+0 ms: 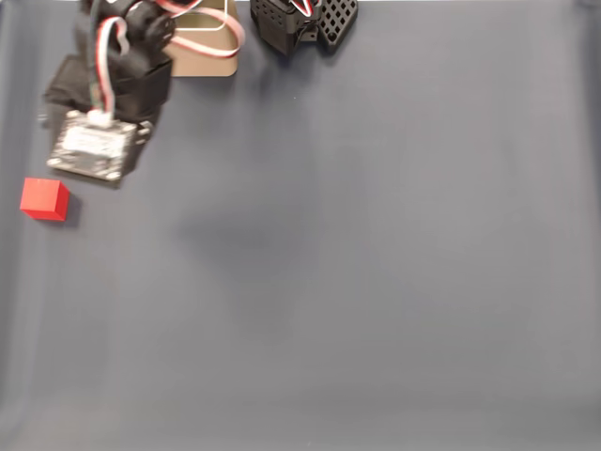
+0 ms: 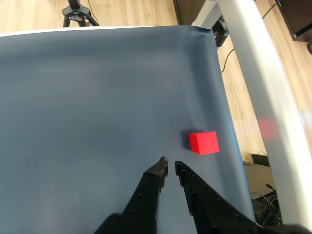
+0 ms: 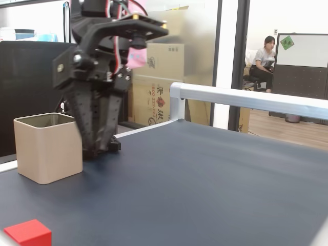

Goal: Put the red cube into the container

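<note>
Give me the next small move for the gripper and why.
Probably open the gripper and shift it right in the wrist view, toward the red cube. Its fingertips are nearly together and empty, and the cube sits on the mat ahead and to the right of them, apart from the container.

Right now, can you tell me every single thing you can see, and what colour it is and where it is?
red cube: one, bright red, on the mat near its edge, ahead and right of the gripper in the wrist view.
tin: one, tan with a pale rim, upright on the mat beside the arm.
mat: one, dark blue-grey, covering the table.
rail: one, silver, along the table's edge.
cardboard boxes: several, brown, behind the table.
tripod: one, black, on the wooden floor.
person: one, seated far back.
gripper: one, black, nearly shut, holding nothing.
</note>
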